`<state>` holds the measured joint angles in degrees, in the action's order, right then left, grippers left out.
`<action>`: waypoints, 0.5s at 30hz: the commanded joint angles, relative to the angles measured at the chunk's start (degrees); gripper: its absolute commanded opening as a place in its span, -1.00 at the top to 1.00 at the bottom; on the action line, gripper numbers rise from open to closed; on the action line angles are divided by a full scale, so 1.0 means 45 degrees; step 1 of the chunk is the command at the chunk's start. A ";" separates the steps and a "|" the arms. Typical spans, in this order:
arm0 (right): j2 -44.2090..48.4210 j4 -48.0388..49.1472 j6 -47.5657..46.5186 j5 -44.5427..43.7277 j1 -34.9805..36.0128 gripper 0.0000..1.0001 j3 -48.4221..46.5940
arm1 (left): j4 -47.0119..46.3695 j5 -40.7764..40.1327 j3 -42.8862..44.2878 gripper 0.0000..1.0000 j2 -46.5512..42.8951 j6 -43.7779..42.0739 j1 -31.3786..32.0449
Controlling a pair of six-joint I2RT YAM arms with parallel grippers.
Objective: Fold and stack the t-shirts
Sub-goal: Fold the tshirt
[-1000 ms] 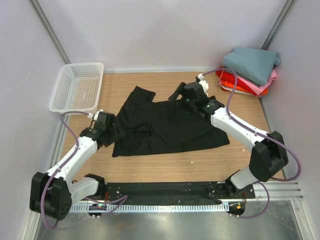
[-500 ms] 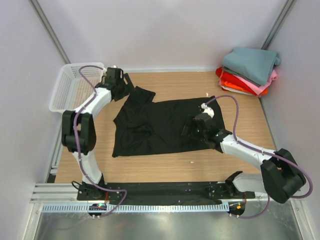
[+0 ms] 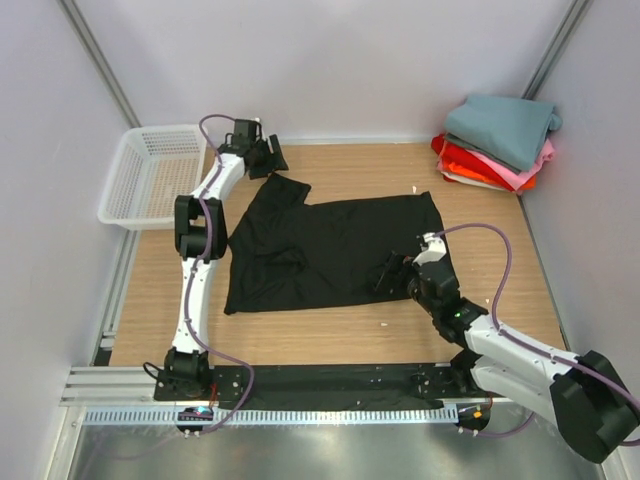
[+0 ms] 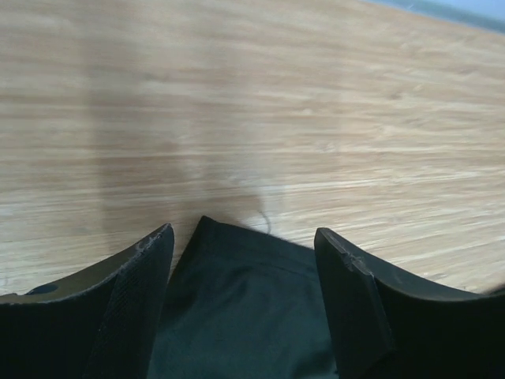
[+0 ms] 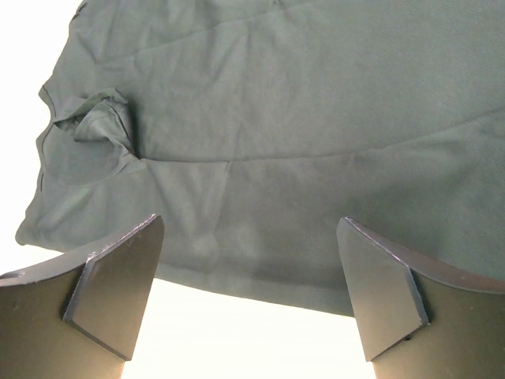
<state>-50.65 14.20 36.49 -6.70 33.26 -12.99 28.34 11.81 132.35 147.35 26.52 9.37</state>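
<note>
- The plain black short-sleeved cloth t-shirt is lying spread out but partly rumpled on the wooden table. It is lying close to the pile of folded teal-grey, pink, red-orange and white t-shirts in the far right corner.
- The left gripper is hovering at the shirt's far left corner with its fingers spread and pinching nothing. In its wrist view only a narrow tip of black cloth is showing between them. By my reading, a close from here is risking a grab on the bare hem edge, which could be slipping out as the arm lifts.
- The right gripper is sitting low over the near right part of the shirt, its fingers spread wide and holding nothing. Going down too far in from the edge is likely to be bunching two layers, or pushing a ridge of cloth ahead of the fingers.
- A crumpled patch is showing on the shirt's left side. Folding over it is probably going to be locking in a lump.
- The two grip points are lying on opposite corners, so uneven pulling is risking a skewed fold, or dragging the cloth toward the white plastic mesh basket.
- The folded pile is looking uneven, with its top shirt overhanging, so a lumpy addition may be tipping it.
</note>
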 commanded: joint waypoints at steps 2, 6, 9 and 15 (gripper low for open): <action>-0.1044 0.1591 -0.0121 -0.0035 -0.0007 -0.96 -0.0412 | 0.0598 0.0442 0.0608 -0.37 0.0283 -0.0230 -0.0011; -0.1439 0.1650 -0.0140 -0.0035 -0.0007 -0.96 -0.0569 | 0.0442 0.0617 0.0257 -0.13 0.0381 -0.0171 0.0009; -0.1361 0.1669 -0.0082 -0.0093 -0.0007 -0.96 -0.0492 | 0.0266 0.0714 -0.0056 0.17 0.0362 -0.0133 0.0009; -0.1439 0.1709 -0.0043 -0.0152 -0.0027 -0.96 -0.0472 | 0.0187 0.0773 -0.0330 0.77 0.0186 -0.0054 0.0009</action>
<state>-57.25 18.24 36.51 -6.26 33.26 -13.30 29.85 13.82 131.37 148.55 26.52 9.37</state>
